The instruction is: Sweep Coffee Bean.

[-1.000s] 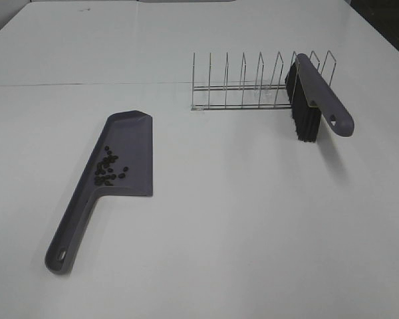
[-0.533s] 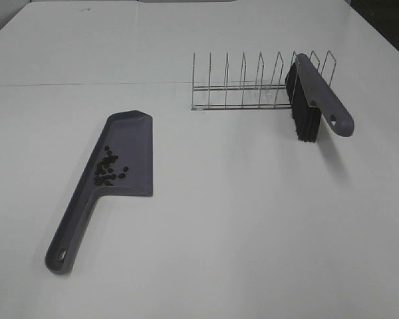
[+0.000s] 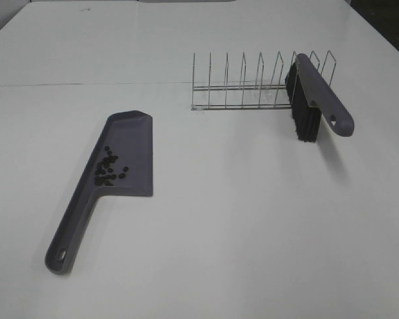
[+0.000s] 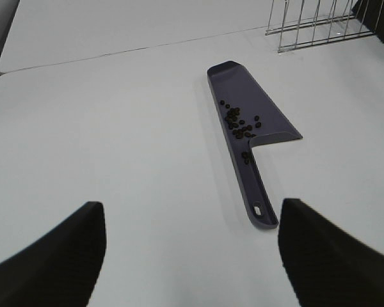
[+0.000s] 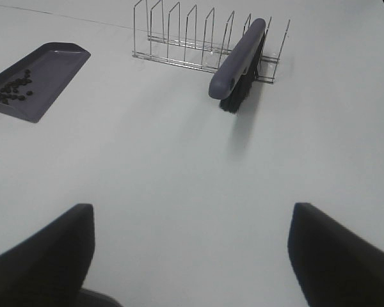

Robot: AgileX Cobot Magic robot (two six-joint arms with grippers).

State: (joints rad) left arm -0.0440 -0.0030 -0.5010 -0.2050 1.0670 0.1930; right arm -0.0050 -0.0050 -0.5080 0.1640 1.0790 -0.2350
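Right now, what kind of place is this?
Probably a robot practice table, not a real kitchen: a bare white tabletop holding only a grey plastic dustpan, a grey-handled black-bristled brush and a wire rack.

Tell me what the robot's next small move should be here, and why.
Probably none beyond keeping both arms back. The coffee beans already lie in the dustpan, with none seen on the table, and the brush rests in the wire rack. Both grippers, left and right, are open and hold nothing.
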